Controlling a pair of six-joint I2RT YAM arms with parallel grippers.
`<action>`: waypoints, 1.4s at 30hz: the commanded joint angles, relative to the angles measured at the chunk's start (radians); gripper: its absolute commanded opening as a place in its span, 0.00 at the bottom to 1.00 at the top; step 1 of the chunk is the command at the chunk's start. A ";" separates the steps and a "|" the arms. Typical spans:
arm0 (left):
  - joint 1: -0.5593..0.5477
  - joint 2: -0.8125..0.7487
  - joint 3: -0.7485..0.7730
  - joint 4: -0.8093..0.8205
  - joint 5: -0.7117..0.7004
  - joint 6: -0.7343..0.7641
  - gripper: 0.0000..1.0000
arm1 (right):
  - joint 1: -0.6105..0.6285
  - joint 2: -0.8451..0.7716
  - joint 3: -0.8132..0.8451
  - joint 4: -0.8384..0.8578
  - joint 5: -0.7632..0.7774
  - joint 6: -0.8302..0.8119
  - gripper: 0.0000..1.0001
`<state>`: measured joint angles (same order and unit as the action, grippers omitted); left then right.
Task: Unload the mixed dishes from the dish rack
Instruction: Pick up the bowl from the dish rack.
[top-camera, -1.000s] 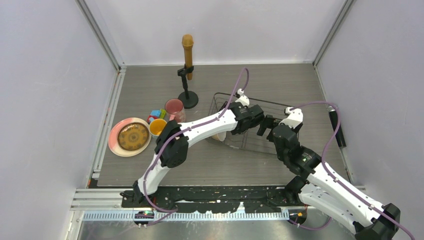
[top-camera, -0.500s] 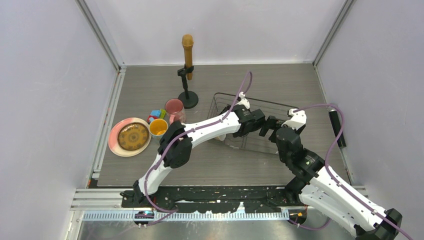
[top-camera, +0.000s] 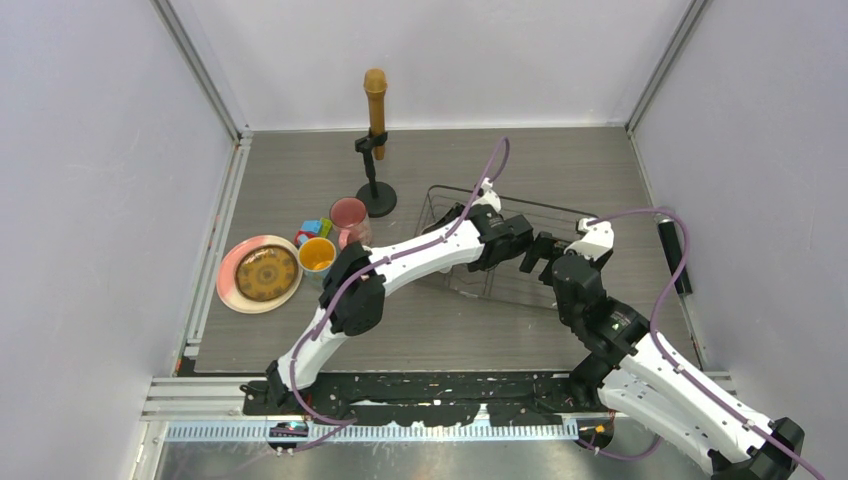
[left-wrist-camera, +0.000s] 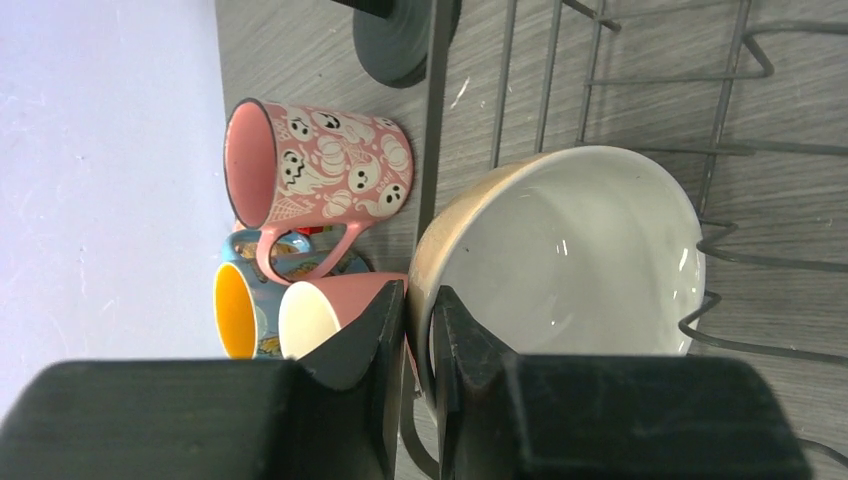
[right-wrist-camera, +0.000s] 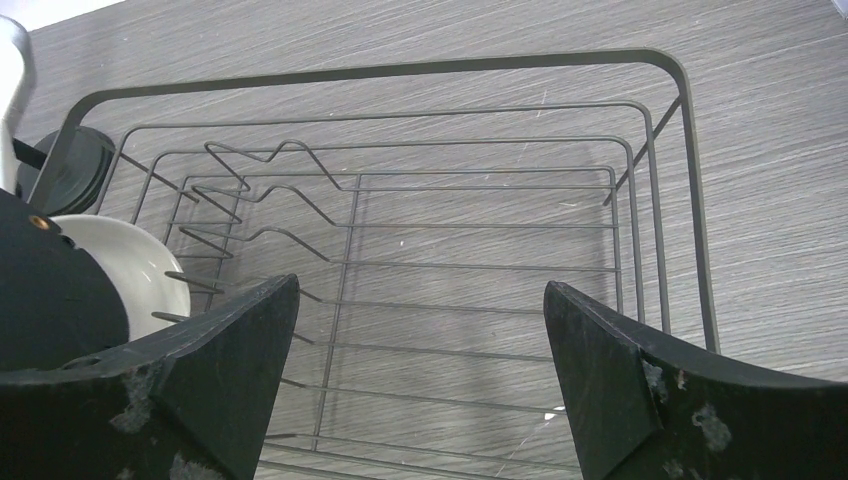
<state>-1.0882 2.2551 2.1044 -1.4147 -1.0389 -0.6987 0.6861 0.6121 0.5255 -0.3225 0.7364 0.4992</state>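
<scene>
Cream bowl rim clamped inside left pincer.

Your left arm stretches from its base at the near edge, elbow raised, diagonally toward the right half of the worktop. Your left gripper has its two fingers pressed nearly together, pinching the rim of the cream bowl between them. Your right arm folds up from the near right corner and leans inward, its wrist close to the left wrist, with your right gripper spread wide and holding nothing.
</scene>
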 joint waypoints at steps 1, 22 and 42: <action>-0.011 -0.015 0.074 -0.030 -0.120 -0.019 0.00 | 0.003 -0.019 -0.002 0.028 0.032 -0.010 0.99; -0.007 -0.250 -0.055 0.210 -0.182 0.093 0.00 | 0.002 -0.042 -0.018 0.031 0.045 -0.015 0.99; 0.382 -0.936 -0.739 0.788 0.449 0.054 0.00 | 0.003 -0.114 -0.057 0.074 0.066 -0.023 0.99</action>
<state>-0.8001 1.4864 1.4406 -0.8379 -0.7692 -0.5854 0.6861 0.5014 0.4641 -0.3016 0.7628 0.4805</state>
